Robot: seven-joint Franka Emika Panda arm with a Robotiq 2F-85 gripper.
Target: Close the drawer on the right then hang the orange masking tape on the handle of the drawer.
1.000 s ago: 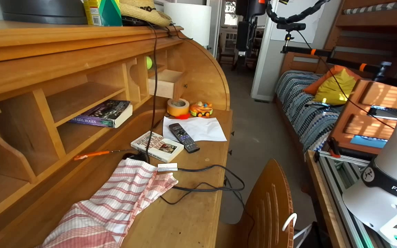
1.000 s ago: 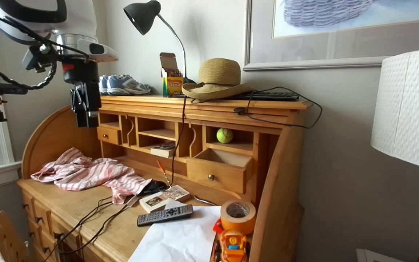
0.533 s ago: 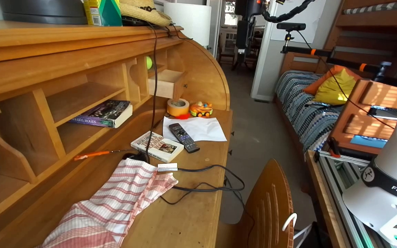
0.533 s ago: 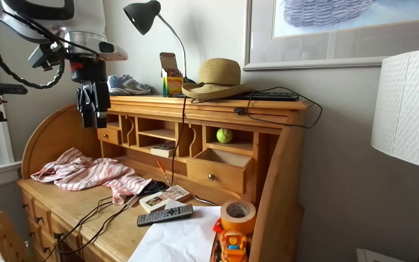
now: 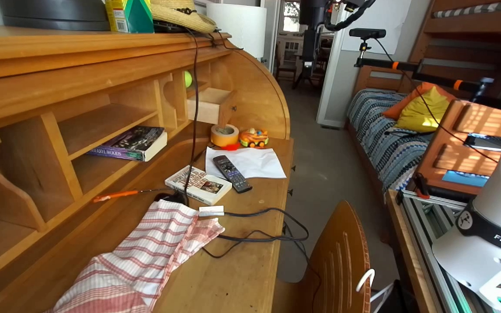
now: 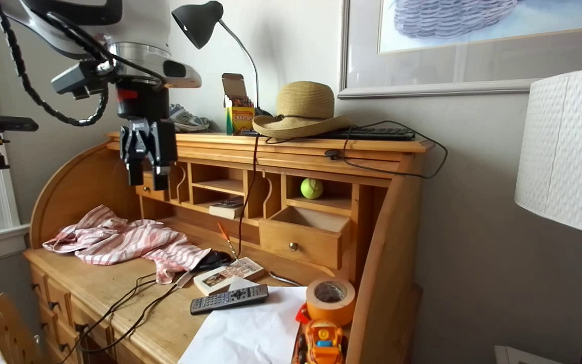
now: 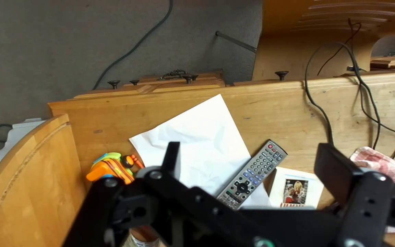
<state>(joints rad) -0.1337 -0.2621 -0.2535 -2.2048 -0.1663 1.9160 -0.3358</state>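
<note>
At 4 o'clock in an exterior view, the black band (image 5: 485, 231) round the robot arm (image 5: 498, 191) bears "FRANKA" in white capitals, running to the frame's edge; a round white emblem (image 5: 465, 220) sits at 10 o'clock from the word. At 9 o'clock, the thick paperback (image 5: 131, 144) shows "…ERRYL WOODS" on its spine, the first letters indistinct. At 11 o'clock in an exterior view, the crayon box (image 6: 240, 119) is labelled "CRAYONS". In the wrist view, the key markings of the remote control (image 7: 252, 174), between 4 and 5 o'clock, are too small to read.
</note>
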